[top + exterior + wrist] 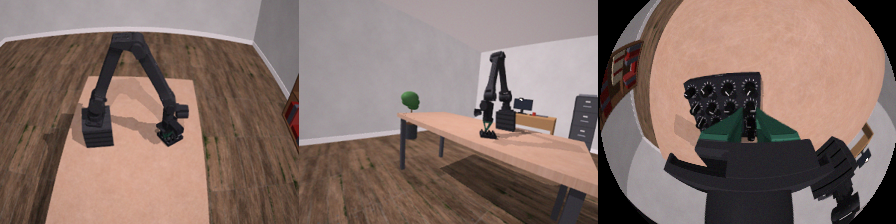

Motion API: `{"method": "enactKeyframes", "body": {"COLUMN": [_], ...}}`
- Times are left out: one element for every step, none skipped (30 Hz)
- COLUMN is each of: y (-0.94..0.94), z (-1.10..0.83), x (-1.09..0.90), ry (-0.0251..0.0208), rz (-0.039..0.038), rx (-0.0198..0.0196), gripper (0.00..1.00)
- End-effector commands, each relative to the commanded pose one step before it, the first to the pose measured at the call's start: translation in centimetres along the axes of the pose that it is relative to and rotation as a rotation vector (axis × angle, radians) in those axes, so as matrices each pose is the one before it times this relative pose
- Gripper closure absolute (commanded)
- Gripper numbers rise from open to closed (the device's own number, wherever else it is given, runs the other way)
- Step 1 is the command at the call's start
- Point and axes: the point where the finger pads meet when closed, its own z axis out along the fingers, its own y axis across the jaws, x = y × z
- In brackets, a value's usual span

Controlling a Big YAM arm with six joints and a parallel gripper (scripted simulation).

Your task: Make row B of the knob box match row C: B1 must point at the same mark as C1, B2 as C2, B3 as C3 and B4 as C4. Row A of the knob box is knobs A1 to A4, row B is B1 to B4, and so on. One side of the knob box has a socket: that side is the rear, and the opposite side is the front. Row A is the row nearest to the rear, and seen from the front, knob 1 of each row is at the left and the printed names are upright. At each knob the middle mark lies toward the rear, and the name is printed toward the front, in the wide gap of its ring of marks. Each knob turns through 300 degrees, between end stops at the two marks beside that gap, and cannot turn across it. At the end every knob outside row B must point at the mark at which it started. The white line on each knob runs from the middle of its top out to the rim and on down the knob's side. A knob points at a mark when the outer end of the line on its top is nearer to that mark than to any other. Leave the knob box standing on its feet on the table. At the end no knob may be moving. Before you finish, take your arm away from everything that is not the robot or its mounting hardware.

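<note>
The black knob box (170,143) (489,137) (718,78) stands on the table, with rows of black knobs with white lines. Its printed names and socket cannot be made out. In the wrist view, the farthest row shows whole, from its left knob (690,93) to its right knob (749,88). My gripper (169,134) (486,129) (750,111) points down at the box. Its green fingers stand slightly apart, open, at the right-hand column. Knobs of that column show in the gap; the left finger hides part of the nearer rows. Exact line directions there are unclear.
The box and gripper are over the wooden table (131,187) (448,128), near its long edge. The arm's dark base block (98,136) (505,120) stands across the table from the box. A bookshelf (293,116) is off to the side.
</note>
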Motion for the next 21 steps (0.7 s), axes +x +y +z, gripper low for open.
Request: {"method": "enactKeyframes", "body": {"y": [0.401, 0.0, 0.0, 0.0, 0.0, 0.0, 0.0, 0.0, 0.0, 0.0, 0.0, 0.0, 0.0, 0.0, 0.0, 0.0, 0.0, 0.0, 0.0, -0.029, -0.001], "z": [0.324, 0.0, 0.0, 0.0, 0.0, 0.0, 0.0, 0.0, 0.0, 0.0, 0.0, 0.0, 0.0, 0.0, 0.0, 0.0, 0.0, 0.0, 0.0, 0.0, 0.0], "x": [-0.691, 0.0, 0.0, 0.0, 0.0, 0.0, 0.0, 0.0, 0.0, 0.0, 0.0, 0.0, 0.0, 0.0, 0.0, 0.0, 0.0, 0.0, 0.002, 0.034, 0.0], "ry": [-0.00922, 0.0, 0.0, 0.0, 0.0, 0.0, 0.0, 0.0, 0.0, 0.0, 0.0, 0.0, 0.0, 0.0, 0.0, 0.0, 0.0, 0.0, 0.00011, 0.00148, 0.00001], "rz": [0.00266, 0.0, 0.0, 0.0, 0.0, 0.0, 0.0, 0.0, 0.0, 0.0, 0.0, 0.0, 0.0, -0.00002, 0.0, 0.0, 0.0, 0.0, 0.00037, -0.00016, 0.00043], "rx": [-0.009, 0.0, 0.0, 0.0, 0.0, 0.0, 0.0, 0.0, 0.0, 0.0, 0.0, 0.0, 0.0, 0.0, 0.0, 0.0, 0.0, 0.0, 0.0, 0.00113, 0.00002], "gripper": [0.82, 0.82, 0.82, 0.82, 0.82, 0.82, 0.82, 0.82, 0.82, 0.82, 0.82, 0.82, 0.82, 0.82, 0.82, 0.82, 0.82, 0.93, 0.93, 0.93, 0.93]}}
